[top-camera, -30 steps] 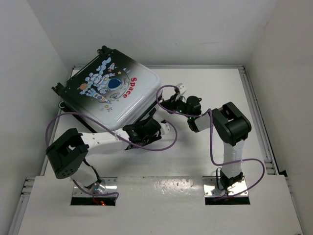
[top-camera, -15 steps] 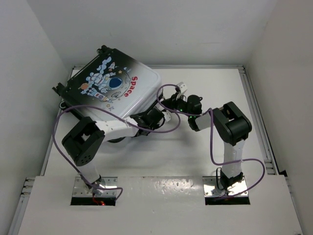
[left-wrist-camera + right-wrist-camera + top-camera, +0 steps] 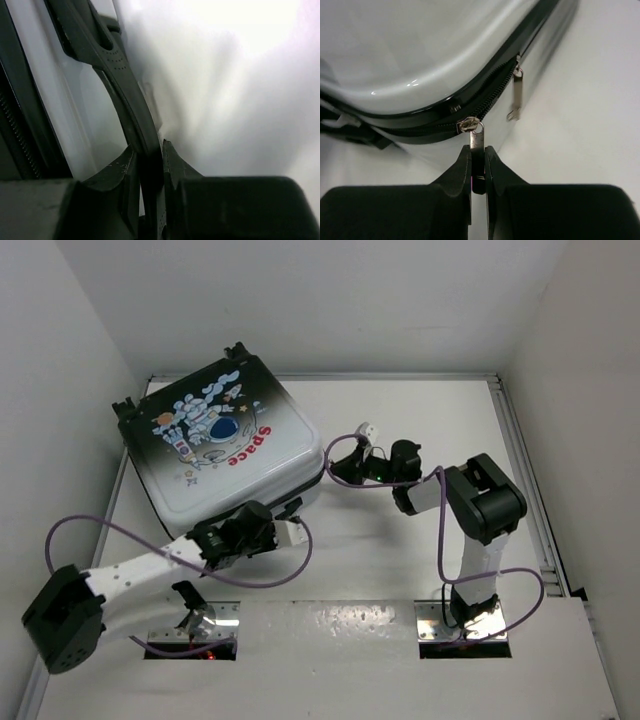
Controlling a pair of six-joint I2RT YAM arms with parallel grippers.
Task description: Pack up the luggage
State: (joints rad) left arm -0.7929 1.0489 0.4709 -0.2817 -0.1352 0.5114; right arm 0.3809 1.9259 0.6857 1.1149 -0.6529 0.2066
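The luggage (image 3: 215,440) lies closed on the table at the back left, astronaut print up and black wheels toward the back. My left gripper (image 3: 272,518) is at its near side. In the left wrist view the gripper (image 3: 149,160) is shut on the luggage's black carry handle (image 3: 117,75), beside the white shell (image 3: 230,80). My right gripper (image 3: 332,464) is at the luggage's right corner. In the right wrist view this gripper (image 3: 478,161) is shut on a silver zipper pull (image 3: 476,142) hanging from the black zipper track (image 3: 492,92).
A second zipper pull (image 3: 517,97) dangles free further along the track. Purple cables (image 3: 120,530) loop over the table beside both arms. White walls close in the left, back and right, and a raised white ledge (image 3: 330,640) runs along the near edge.
The left gripper closed on the handle and its arm swung back to the near left. The luggage turned and slid toward the near side. The right gripper kept its hold on the zipper pull.
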